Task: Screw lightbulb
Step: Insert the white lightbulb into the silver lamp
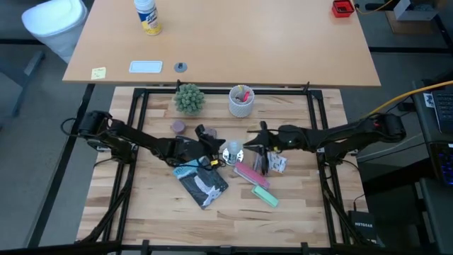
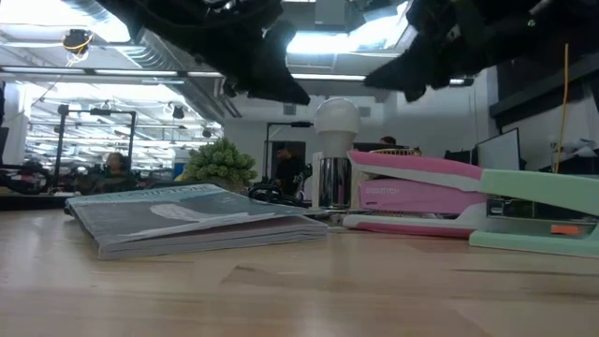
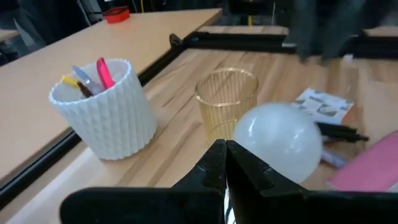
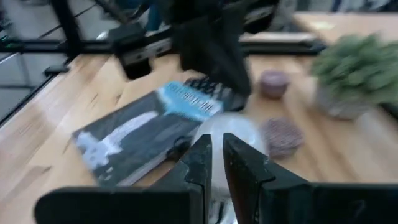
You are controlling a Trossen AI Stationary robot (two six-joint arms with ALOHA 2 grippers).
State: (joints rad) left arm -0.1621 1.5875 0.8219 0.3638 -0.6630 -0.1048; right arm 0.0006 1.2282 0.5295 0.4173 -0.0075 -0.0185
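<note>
The lightbulb (image 2: 337, 116), round and glossy white, stands upright on a silvery cylinder (image 2: 332, 183) at the table's middle; it also shows in the high view (image 1: 232, 152). My left gripper (image 3: 225, 163) is shut and hangs just to the bulb's left, well above the table (image 1: 214, 151). My right gripper (image 4: 216, 155) hangs just to the bulb's right (image 1: 253, 144), its fingers a narrow gap apart. The bulb shows right behind each gripper's fingertips in the wrist views (image 3: 277, 146) (image 4: 227, 132). In the low view both grippers stand beside the bulb's top with a gap.
A grey book (image 1: 203, 184) lies near-left of the bulb. A pink stapler (image 1: 249, 173) and a green one (image 1: 266, 197) lie near-right. A clear amber glass (image 3: 227, 99), a white cup with pens (image 1: 241, 99), a small plant (image 1: 189, 98) and paper slips (image 1: 277, 164) stand around.
</note>
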